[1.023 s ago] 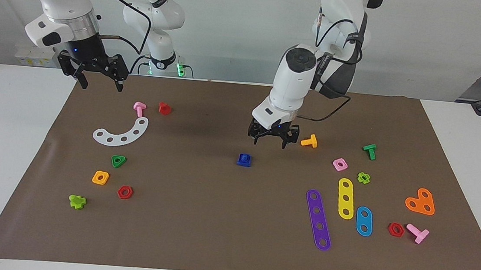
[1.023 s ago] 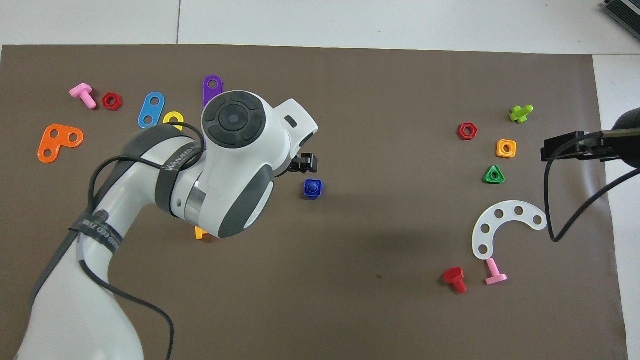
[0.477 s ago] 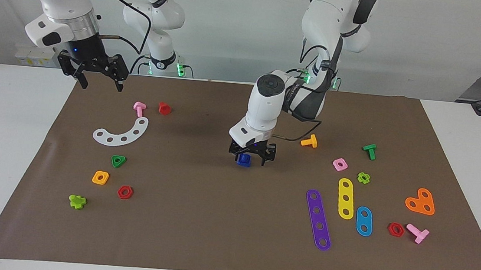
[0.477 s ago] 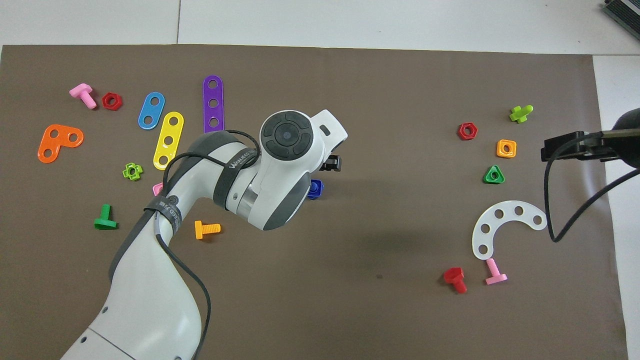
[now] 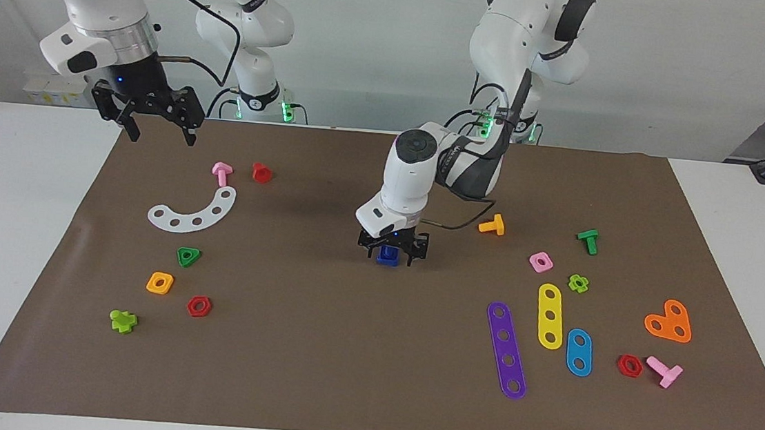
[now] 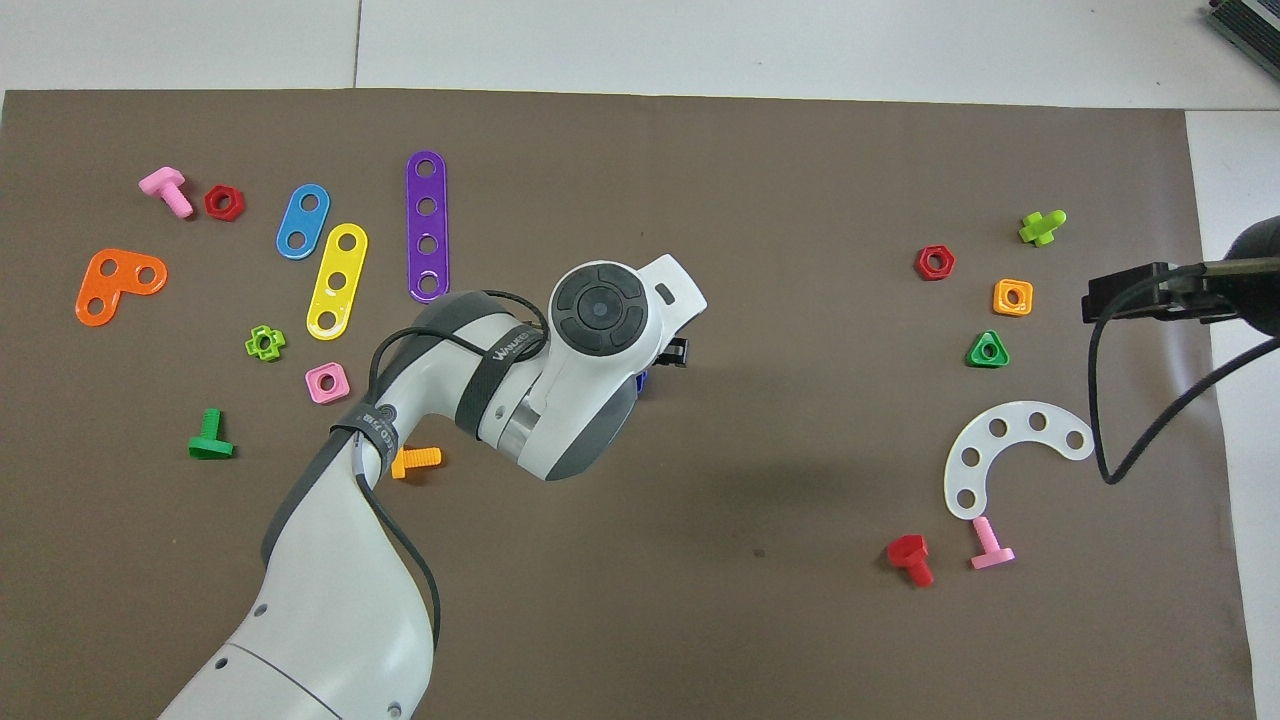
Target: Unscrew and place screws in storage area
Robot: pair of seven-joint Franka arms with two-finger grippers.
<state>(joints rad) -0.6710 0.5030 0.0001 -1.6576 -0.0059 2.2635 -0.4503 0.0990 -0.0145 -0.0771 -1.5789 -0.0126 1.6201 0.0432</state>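
Mid-mat, your left gripper (image 5: 392, 253) has dropped onto the dark-blue screw (image 5: 388, 257), fingers straddling it but not visibly clamped; grasping comes next, while your right gripper (image 5: 150, 127) waits spread wide over the mat's corner

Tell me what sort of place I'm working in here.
Likely a robotics lab bench set up for assembly trials: a brown mat on a white table, scattered plastic toy bolts, nuts and strips such as the purple strip, and the left tool over the dark-blue bolt.

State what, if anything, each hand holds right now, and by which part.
The left hand straddles the dark-blue bolt on the mat; whether it grips cannot be told. The right hand holds nothing.
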